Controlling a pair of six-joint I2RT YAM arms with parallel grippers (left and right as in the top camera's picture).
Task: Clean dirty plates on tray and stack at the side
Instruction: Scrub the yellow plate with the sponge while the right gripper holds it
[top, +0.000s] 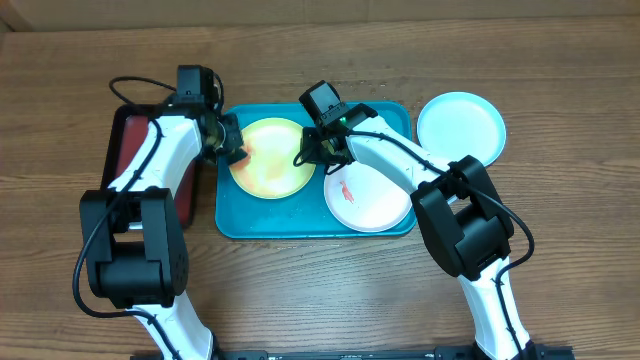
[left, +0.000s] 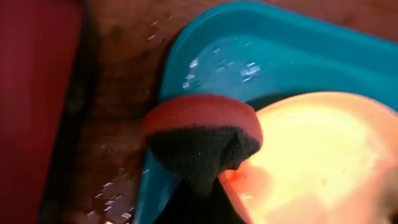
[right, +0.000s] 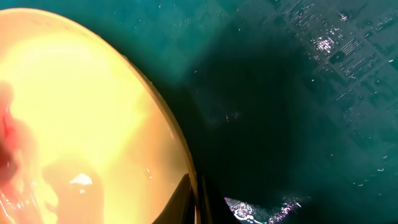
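Yellow-green plate (top: 272, 160), round, shallow, glossy plastic, lying in the left part of the tray (top: 300, 225), directly between the two sets of fingers. Wet sheen and a blurred orange-red smear near its left edge, right beside the left fingers. Scrubbing step in hand, by the look of it: this plate mid-wipe, not yet lifted out.

Left gripper (top: 226, 143) closed tight on a sponge (top: 238, 153), soft red top over a coarse black scouring face, pressed at the plate's left rim by the smear. Right gripper (top: 312, 150) likewise clamped down, apparently pinching the thin raised rim on the plate's right side to steady it; only a dark finger edge visible there in the wrist view.

Next move, as a judgement: short rubbing strokes inward from the left fingers across the smear, with a firm hold opposite; slick plastic on a finely textured tray prone to sliding.

Just past the right fingers, nearer the robot: white plate (top: 368, 195) in the tray's right part, small red streak, uncleaned. Further right, outside the tray: mint-blue plate (top: 461, 127) on the wood-grain tabletop (top: 560, 250), no smears visible. To the left of the left fingers: narrow dark-red tray (top: 135, 150) with a black rim. Turquoise tray finely textured, round-cornered, flecked with glinting specks.
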